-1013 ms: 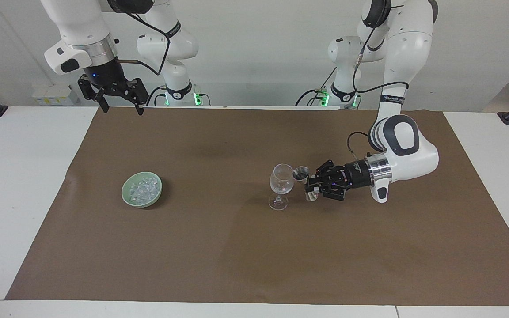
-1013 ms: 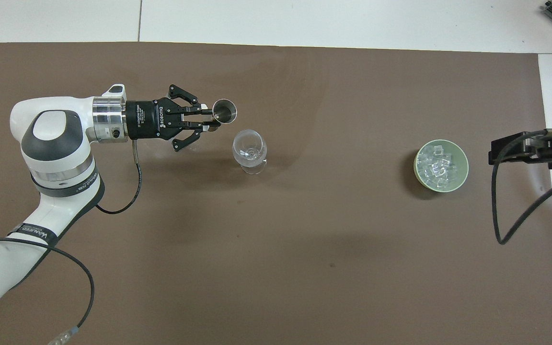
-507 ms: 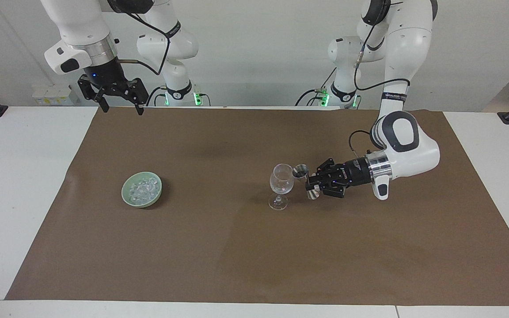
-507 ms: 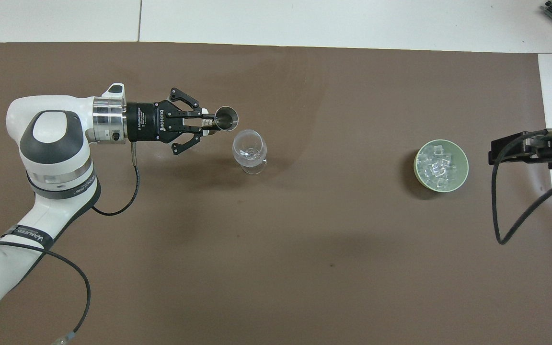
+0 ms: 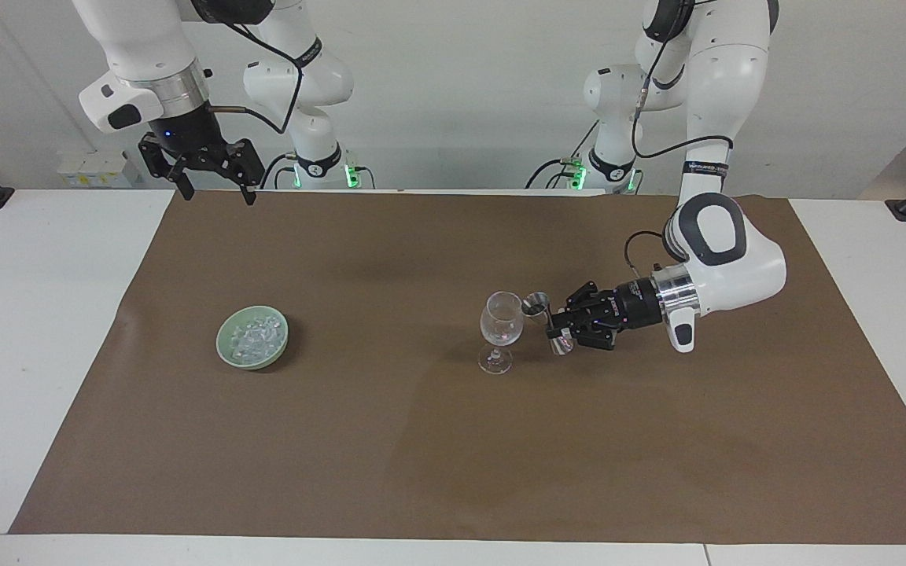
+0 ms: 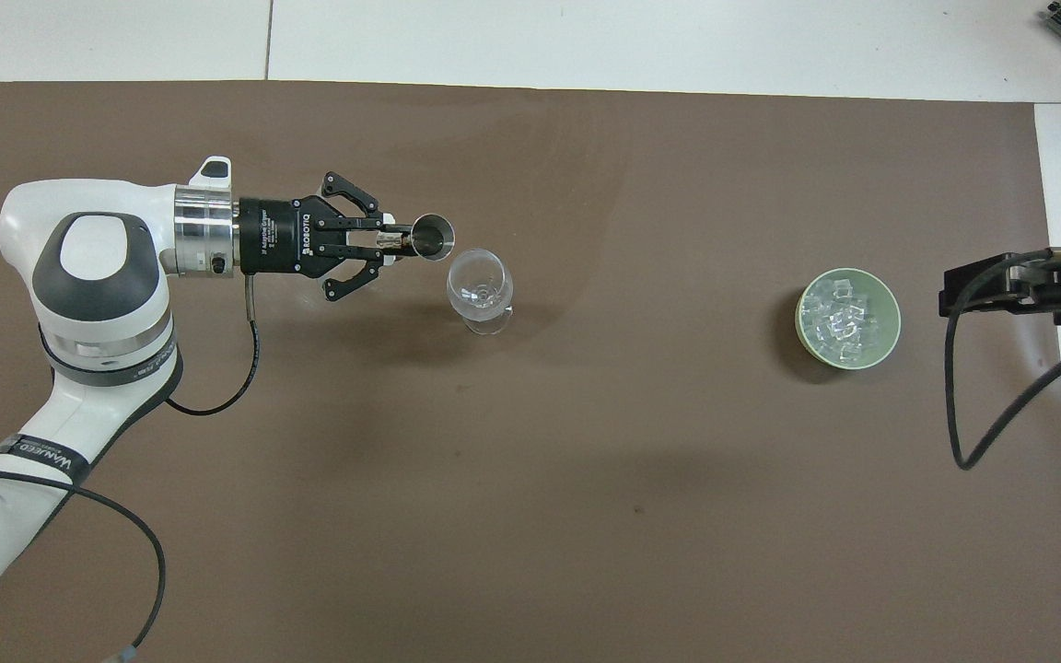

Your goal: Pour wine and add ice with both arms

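Right tool [image 5: 215, 193] well apart from ice [image 5: 255, 337]

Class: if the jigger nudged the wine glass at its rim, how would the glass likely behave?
The wine glass would probably tip: a wide bowl on a thin stem and small foot. It looks empty, so likely light. The jigger, held by the left gripper, is beside its rim.

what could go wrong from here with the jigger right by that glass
1. The left gripper is shut on the metal jigger, whose rim sits right beside the wine glass. A small sideways push could tip the glass on its thin stem.
2. The jigger's mouth is beside the bowl, not over it, so tilting now might spill onto the brown mat.
3. The right gripper waits open, up near the mat's right edge, not over the ice.
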`<control>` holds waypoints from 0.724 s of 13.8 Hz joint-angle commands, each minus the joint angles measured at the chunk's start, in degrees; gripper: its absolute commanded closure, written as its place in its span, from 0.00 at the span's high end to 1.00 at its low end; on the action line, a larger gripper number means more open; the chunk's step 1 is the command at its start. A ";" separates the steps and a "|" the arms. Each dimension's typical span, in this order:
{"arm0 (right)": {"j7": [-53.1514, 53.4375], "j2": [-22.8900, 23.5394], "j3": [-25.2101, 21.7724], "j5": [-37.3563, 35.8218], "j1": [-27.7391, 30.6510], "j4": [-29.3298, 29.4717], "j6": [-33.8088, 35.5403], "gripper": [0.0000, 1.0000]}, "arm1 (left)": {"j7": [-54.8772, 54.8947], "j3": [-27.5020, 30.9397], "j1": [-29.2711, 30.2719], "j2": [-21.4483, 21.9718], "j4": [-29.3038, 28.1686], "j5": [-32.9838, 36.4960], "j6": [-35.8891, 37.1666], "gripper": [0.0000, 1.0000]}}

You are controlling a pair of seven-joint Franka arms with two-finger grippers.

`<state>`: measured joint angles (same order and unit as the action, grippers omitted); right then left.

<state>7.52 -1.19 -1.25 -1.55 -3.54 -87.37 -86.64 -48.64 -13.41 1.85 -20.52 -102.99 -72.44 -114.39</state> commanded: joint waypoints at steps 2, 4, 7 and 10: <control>-0.67 -1.18 0.11 0.31 0.11 -1.40 -0.29 1.00 | 0.39 0.93 -1.50 2.67 -2.13 0.90 -2.06 0.00; -0.67 -1.18 0.11 0.31 0.11 -1.40 -0.29 1.00 | 0.39 0.93 -1.68 2.76 -2.04 1.17 -2.33 0.00; -0.67 -1.18 0.11 0.31 0.11 -1.40 -0.29 1.00 | 0.39 0.93 -2.11 3.11 -2.04 2.56 -2.85 0.00; -0.67 -1.18 0.11 0.31 0.11 -1.40 -0.29 1.00 | 0.39 0.93 -2.29 3.29 -2.04 2.75 -3.21 0.00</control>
<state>7.52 -1.19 -1.25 -1.55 -3.54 -87.37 -86.64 -48.52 -13.45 0.73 -19.51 -103.05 -70.29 -116.15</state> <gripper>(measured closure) 0.000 0.780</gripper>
